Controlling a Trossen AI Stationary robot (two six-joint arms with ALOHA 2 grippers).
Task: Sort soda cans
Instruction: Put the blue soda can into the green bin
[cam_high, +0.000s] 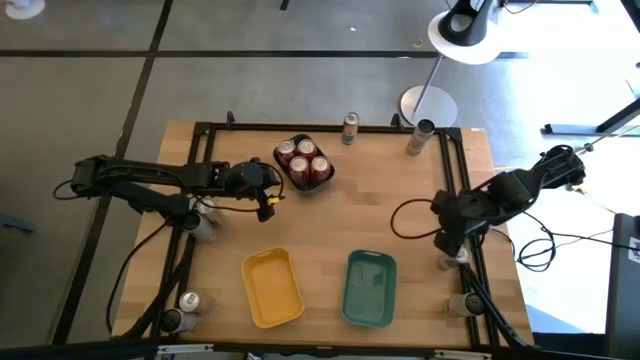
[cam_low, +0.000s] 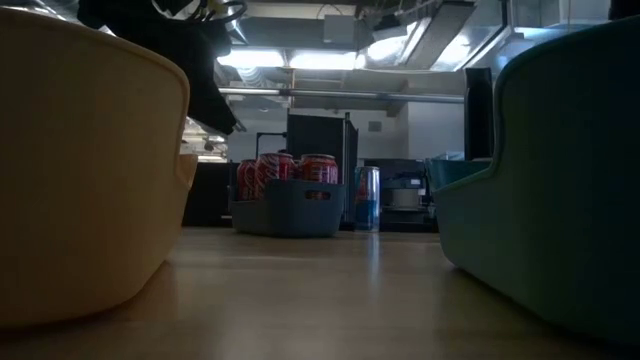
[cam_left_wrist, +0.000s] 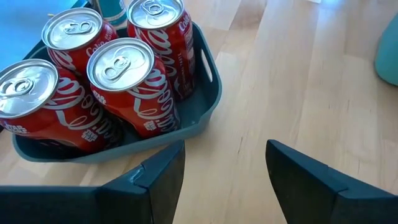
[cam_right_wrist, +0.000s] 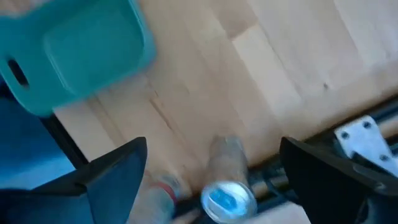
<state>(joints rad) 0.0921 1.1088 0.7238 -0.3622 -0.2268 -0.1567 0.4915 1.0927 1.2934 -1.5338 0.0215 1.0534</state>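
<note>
From above, you have four red cans (cam_high: 303, 161) in the dark blue tray (cam_high: 318, 181); the yellow tray (cam_high: 272, 288) and teal tray (cam_high: 369, 288) hold nothing, and other cans (cam_high: 349, 127) stand along the surface (cam_high: 380, 215) edges.

Your left wrist view shows the left tool (cam_left_wrist: 225, 180) open, holding nothing, just beside that tray.

Your right wrist view shows the right tool (cam_right_wrist: 214, 168) open above an edge can (cam_right_wrist: 227, 186).

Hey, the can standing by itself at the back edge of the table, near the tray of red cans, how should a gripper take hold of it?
The lone can stands upright with space around it, apart from the dark blue tray. Probably best to come down from above and close on its round side wall just below the rim. The open left gripper is nearest.
</note>
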